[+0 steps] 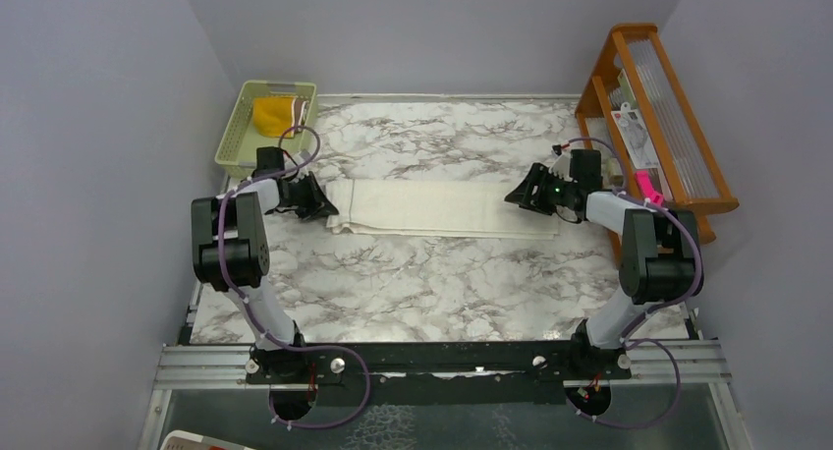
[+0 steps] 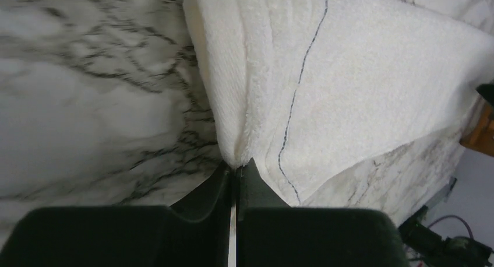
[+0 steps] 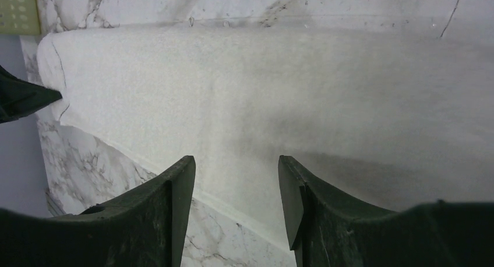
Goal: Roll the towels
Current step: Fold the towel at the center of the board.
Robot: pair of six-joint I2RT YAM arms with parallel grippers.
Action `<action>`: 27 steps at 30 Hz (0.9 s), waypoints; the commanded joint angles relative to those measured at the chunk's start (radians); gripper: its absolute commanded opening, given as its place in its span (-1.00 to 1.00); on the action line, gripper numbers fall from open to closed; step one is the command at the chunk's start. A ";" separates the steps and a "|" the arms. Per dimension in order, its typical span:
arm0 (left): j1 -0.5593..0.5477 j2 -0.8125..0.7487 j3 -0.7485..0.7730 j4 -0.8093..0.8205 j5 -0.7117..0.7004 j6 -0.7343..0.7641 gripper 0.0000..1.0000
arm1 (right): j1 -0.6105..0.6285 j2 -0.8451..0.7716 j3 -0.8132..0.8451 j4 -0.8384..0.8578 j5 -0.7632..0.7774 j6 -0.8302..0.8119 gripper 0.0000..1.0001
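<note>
The cream-white towel (image 1: 442, 206) lies folded into a long strip across the middle of the marble table. My left gripper (image 1: 319, 206) is shut on its left end, pinching the edge of the cloth (image 2: 239, 156). The towel (image 2: 361, 80) spreads away from the left fingers. My right gripper (image 1: 518, 196) is open and empty, hovering over the towel's right end; the towel (image 3: 262, 98) fills the right wrist view beyond the spread fingers (image 3: 236, 168). The brown and mustard-yellow towel (image 1: 276, 114) lies in the light-green basket.
The light-green plastic basket (image 1: 239, 131) stands at the back left corner. A wooden rack (image 1: 656, 116) with small items, one pink, stands along the right edge. Grey walls close in the table on three sides.
</note>
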 commanded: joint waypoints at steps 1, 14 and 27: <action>0.081 -0.185 -0.021 -0.050 -0.268 -0.006 -1.00 | 0.033 -0.065 -0.005 0.019 0.028 0.005 0.13; 0.108 -0.419 0.003 -0.199 -0.514 0.044 -1.00 | 0.119 -0.137 0.029 -0.044 0.106 -0.001 0.33; -0.209 -0.387 0.245 -0.410 -0.826 0.031 -1.00 | 0.135 -0.169 0.048 -0.106 0.151 -0.026 0.36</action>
